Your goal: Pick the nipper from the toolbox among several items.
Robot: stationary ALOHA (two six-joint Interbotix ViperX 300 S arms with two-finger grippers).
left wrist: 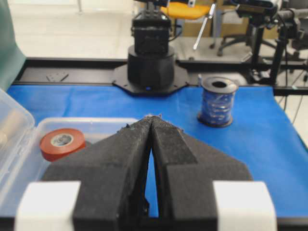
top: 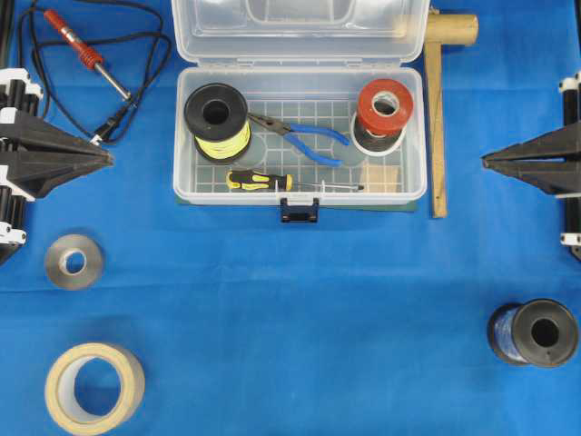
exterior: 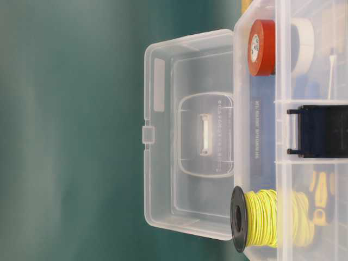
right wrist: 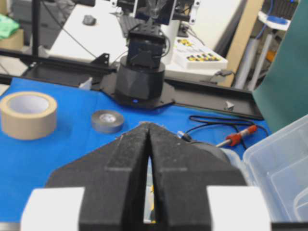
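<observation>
The nipper (top: 304, 136) lies flat on the grid floor of the open toolbox (top: 413, 186), near its middle, pointed tip toward the yellow wire spool (top: 217, 121) at the left and blue handles angled right and nearer, toward the red tape roll (top: 383, 107). A yellow-and-black screwdriver (top: 272, 182) lies just in front of it along the near wall. Neither arm has started: the left gripper (top: 107, 158) and right gripper (top: 486, 163) wait at the table's sides, jaws clenched with nothing between them. A good pick likely means opening one gripper first, descending over the blue handles where there is free floor, and closing across them, clear of spool and screwdriver. The tabletop is covered in blue cloth; a lab with chairs and desks lies beyond.
</observation>
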